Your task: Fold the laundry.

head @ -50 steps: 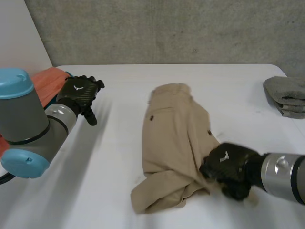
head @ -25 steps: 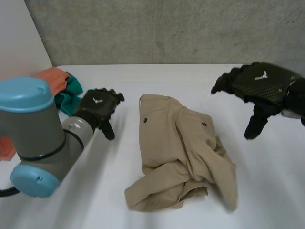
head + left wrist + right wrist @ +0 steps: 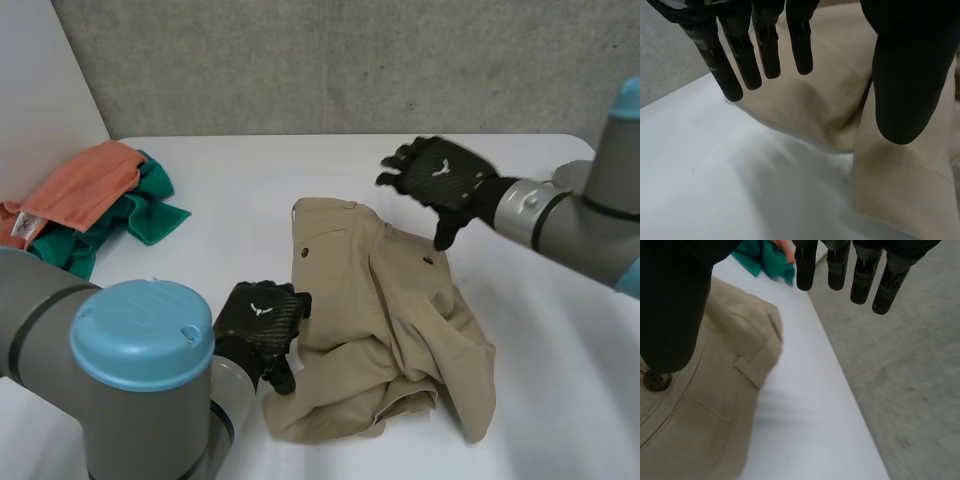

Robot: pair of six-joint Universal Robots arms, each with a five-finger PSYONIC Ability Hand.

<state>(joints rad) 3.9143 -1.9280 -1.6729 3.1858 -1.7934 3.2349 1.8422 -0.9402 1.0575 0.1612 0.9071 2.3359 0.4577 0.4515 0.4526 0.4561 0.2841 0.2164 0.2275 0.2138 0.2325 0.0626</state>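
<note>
In the head view, the beige trousers [image 3: 385, 320] lie crumpled in the middle of the white table [image 3: 560, 380]. My left hand [image 3: 258, 325] is at their near left edge, just beside the bunched part. Whether it touches the cloth, I cannot tell from here. My right hand [image 3: 440, 180] hangs over the far right part of the trousers, with its fingers spread wide and holding nothing. At the far left of the table an orange cloth [image 3: 85, 185] lies partly on a teal cloth [image 3: 150, 212].

In the left wrist view, the fingers [image 3: 747, 60] of my left hand are straight, and the thumb [image 3: 902, 90] stands well apart from them. Between them I see the folded edge of the trousers [image 3: 830, 100] on the table. Nothing is grasped.

In the right wrist view, the fingers [image 3: 840, 267] of my right hand are straight too. The thumb [image 3: 670, 305] is far from them, and the hand is empty. Beside the thumb is the waistband with a belt loop [image 3: 747, 371] and a dark button [image 3: 657, 381]. The teal cloth [image 3: 762, 257] shows near the fingertips.
</note>
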